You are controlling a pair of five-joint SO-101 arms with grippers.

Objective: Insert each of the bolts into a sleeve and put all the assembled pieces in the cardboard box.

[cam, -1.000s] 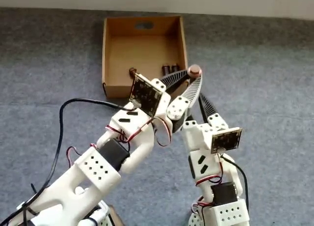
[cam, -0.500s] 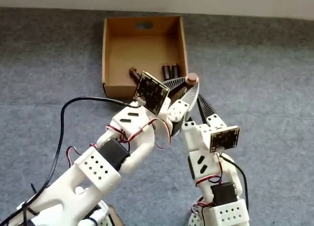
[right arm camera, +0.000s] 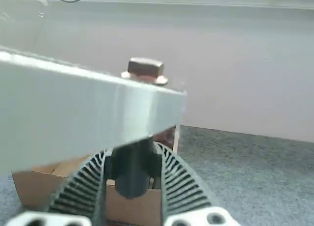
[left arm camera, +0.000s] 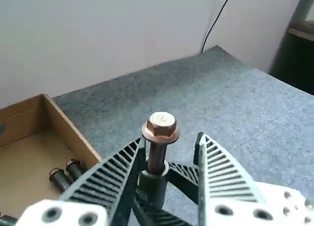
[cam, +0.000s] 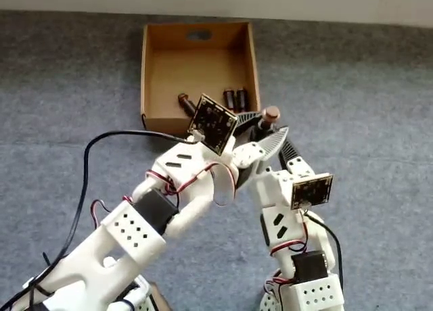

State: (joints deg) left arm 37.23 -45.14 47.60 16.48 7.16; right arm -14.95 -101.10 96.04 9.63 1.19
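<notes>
While I watched the high view, the two arms met just in front of the cardboard box on the grey tabletop. The left gripper sat around the bolt, whose copper-coloured head pointed up and stood just beside the box's near right corner. The right arm came up from below towards the same spot. Inside the box I counted three assembled pieces: two side by side near the right wall and one closer to the front wall.

Through the left wrist view, the left gripper had its fingers spread apart. The bolt stood upright between them, close against one finger and clear of the other, so I judged it released. Its shaft ran down into the black sleeve. The box wall lay beyond, with two assembled pieces on its floor.

Through the right wrist view, the right gripper had its fingers clenched on the sleeve, which stood upright. The bolt head showed above a pale blurred bar that crossed in front, close to the lens. The box sat behind the fingers.
</notes>
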